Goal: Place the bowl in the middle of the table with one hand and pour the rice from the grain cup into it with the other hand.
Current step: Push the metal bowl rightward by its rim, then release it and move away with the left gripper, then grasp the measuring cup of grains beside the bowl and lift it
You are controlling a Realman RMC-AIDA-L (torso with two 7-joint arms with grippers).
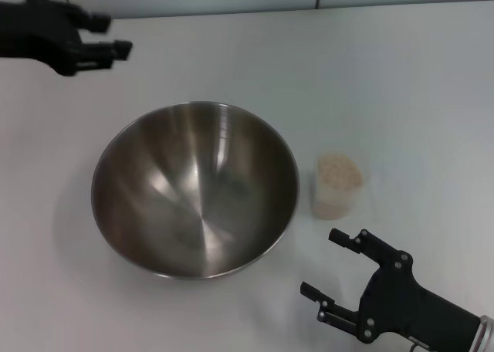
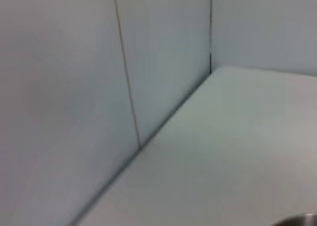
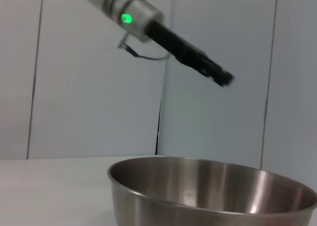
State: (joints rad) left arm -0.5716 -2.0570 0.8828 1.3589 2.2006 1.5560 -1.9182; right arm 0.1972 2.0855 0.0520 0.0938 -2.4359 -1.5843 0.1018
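Observation:
The steel bowl stands empty in the middle of the white table. It also shows in the right wrist view, and a sliver of its rim shows in the left wrist view. The clear grain cup stands upright just right of the bowl, full of rice. My right gripper is open and empty, low near the table's front, just in front of the cup. My left gripper is only slightly open and empty, raised at the far left, well away from the bowl; it also shows in the right wrist view.
A pale panelled wall runs along the table's far edge and meets another wall in a corner. The left arm's silver wrist with its green light hangs above and behind the bowl.

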